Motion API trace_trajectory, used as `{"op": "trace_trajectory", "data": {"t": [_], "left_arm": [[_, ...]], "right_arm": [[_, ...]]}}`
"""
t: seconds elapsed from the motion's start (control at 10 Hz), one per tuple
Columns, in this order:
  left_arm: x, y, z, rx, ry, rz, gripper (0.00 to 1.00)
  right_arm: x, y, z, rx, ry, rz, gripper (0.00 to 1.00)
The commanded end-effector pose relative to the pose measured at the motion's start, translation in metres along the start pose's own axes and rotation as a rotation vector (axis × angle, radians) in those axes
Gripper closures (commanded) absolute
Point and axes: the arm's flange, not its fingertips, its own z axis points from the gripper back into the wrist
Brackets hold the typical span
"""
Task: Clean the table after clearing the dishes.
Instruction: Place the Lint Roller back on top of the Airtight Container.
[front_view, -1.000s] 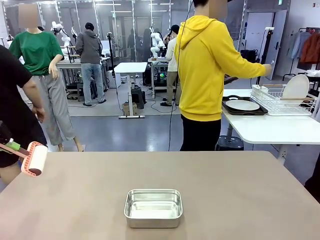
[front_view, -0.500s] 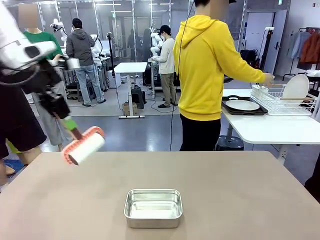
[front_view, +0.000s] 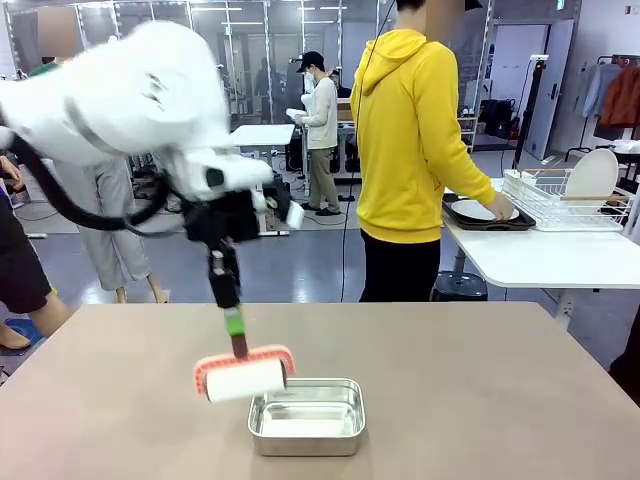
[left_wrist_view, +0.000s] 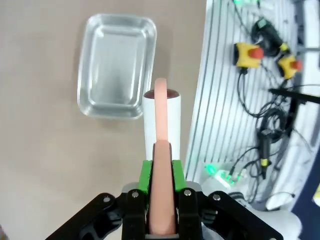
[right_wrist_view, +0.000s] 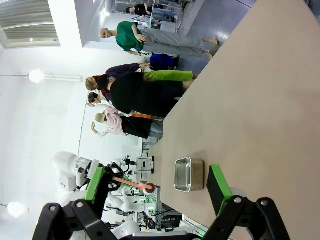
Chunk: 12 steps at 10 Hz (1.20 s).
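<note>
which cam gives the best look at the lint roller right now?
Left wrist view: the lint roller sits centred, its pink handle clamped in the left gripper, beside the steel pan. Front view shows it side-on above the table, slightly blurred. Right wrist view shows it far off and tiny.

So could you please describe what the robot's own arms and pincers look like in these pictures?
The left arm is glossy white with rounded, bulky links and a thick black cable looping beside it. Its wrist ends in a black housing carrying the left pincer: black linkage fingers with bright green pads and silver screws. The right pincer has the same black linkage fingers and green pads.
</note>
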Motion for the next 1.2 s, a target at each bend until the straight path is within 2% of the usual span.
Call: {"op": "trace_trajectory", "data": {"t": [0.0,0.2,0.4,0.8,0.9,1.1], "left_arm": [[0.025,0.017,-0.016,0.063,0.014,-0.035,0.8],[0.057,0.017,-0.034,0.086,0.05,-0.08,0.8],[0.075,0.032,-0.035,0.105,0.087,-0.087,0.8],[0.092,0.06,-0.053,0.08,0.057,-0.08,0.8],[0.093,0.065,-0.061,0.128,0.069,-0.043,0.8],[0.093,0.073,-0.085,0.105,0.092,-0.04,0.8]], "right_arm": [[-0.004,0.004,0.0,0.01,-0.005,-0.002,0.0],[-0.004,0.004,0.0,0.01,-0.005,-0.002,0.0],[-0.004,0.004,0.0,0.01,-0.005,-0.002,0.0],[-0.004,0.004,0.0,0.01,-0.005,-0.002,0.0],[-0.004,0.004,0.0,0.01,-0.005,-0.002,0.0],[-0.004,0.004,0.0,0.01,-0.005,-0.002,0.0]]}}
